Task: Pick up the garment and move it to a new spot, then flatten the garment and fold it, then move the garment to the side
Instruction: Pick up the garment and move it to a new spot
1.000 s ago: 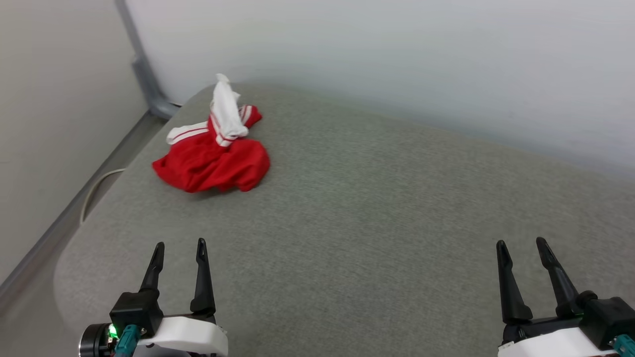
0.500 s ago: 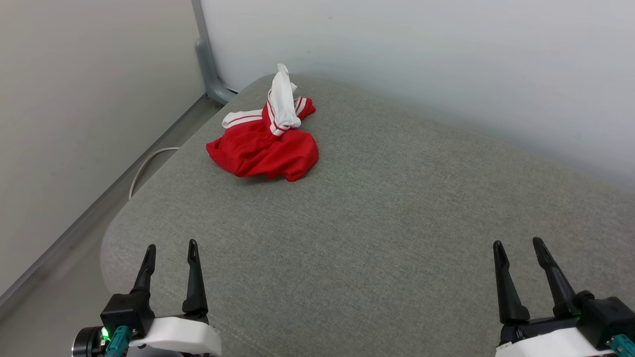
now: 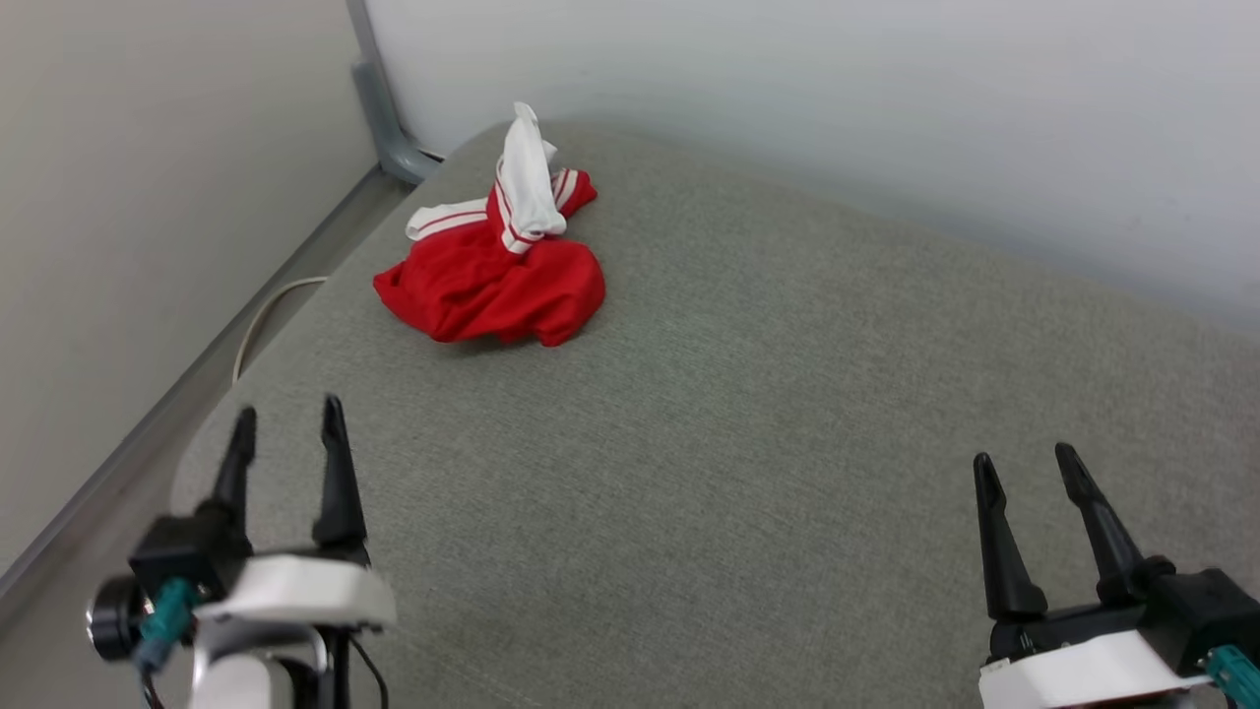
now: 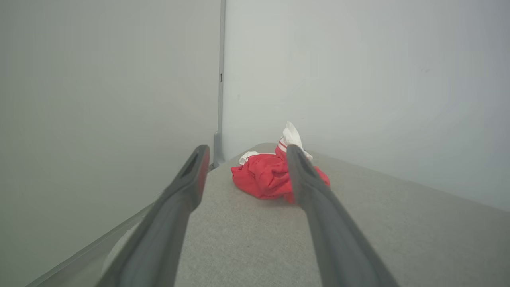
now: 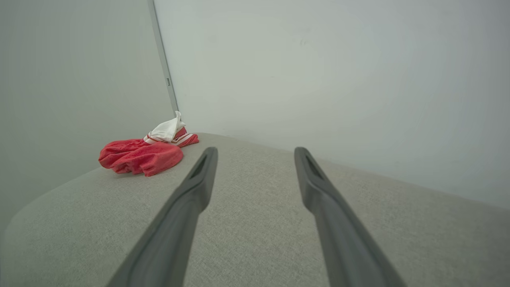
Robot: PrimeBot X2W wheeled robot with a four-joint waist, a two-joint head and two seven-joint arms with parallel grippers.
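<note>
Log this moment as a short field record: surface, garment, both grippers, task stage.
surface: grey fabric pad, set against pale walls
garment: crumpled red and white heap near the surface's far left corner
left gripper: open, empty, short of the garment
right gripper: open, empty, farther from the garment
task stage: garment not yet picked up

The garment (image 3: 489, 286) is seen crumpled into a loose heap on the grey fabric surface (image 3: 748, 414), near its far left rounded corner. The bulk is made up of bunched red cloth, creased and folded over itself. 1 white sleeve (image 3: 522, 187), edged with red-and-white stripes, is stood up and draped over the top of the heap. A 2nd white striped part (image 3: 443, 219) is laid flat at its left.
</note>
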